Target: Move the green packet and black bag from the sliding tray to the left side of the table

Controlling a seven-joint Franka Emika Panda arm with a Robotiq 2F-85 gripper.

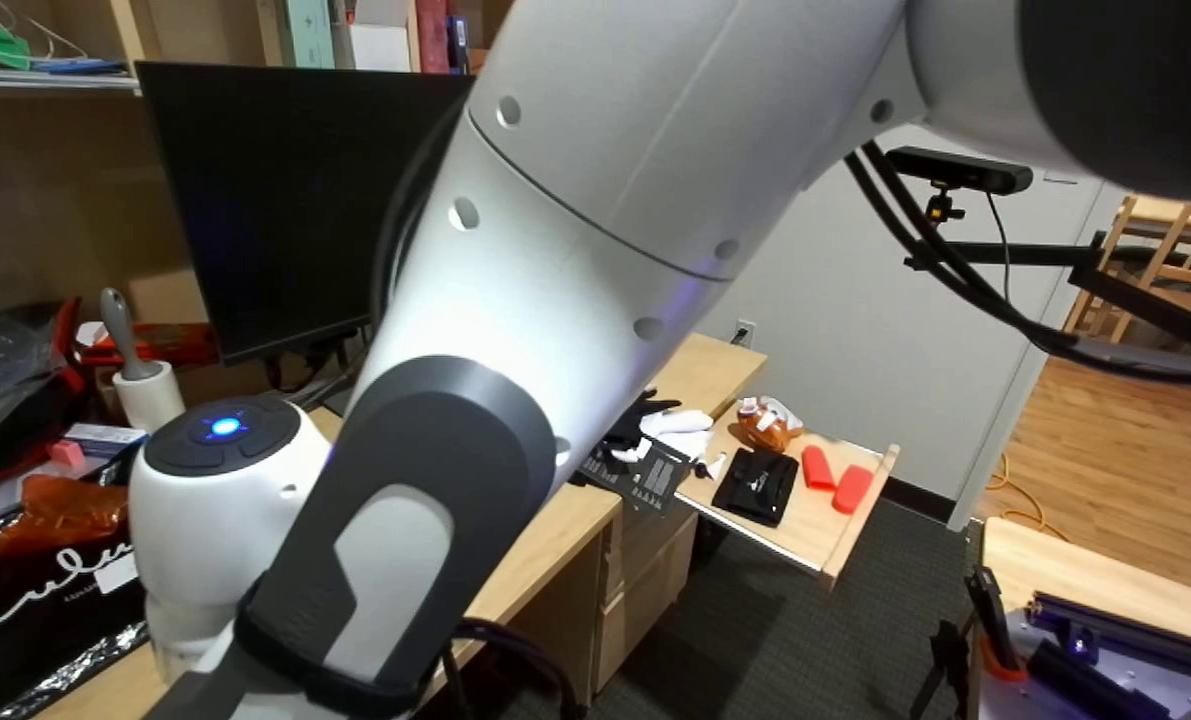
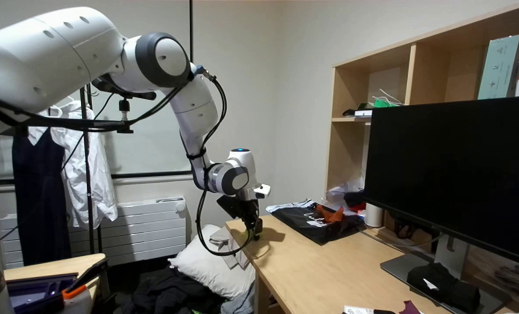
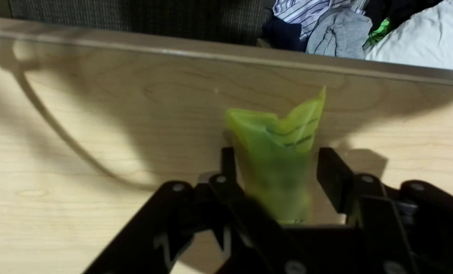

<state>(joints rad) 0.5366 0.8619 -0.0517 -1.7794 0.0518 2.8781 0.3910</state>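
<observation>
The gripper (image 3: 277, 167) stands wide, clasping nothing, gaps showing left and right of the green packet (image 3: 279, 152), which sits between its fingers near the far edge of the table (image 3: 78, 224). Farther away, in an exterior view, the black bag (image 1: 755, 487) lies on the sliding tray (image 1: 810, 522), left of two red pieces (image 1: 853, 489).

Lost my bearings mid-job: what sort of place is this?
Probably a room in a home used as an office: a big monitor stands on the pale-wood desk, a white shirt hangs nearby, and a white pillow lies beside the desk.
</observation>
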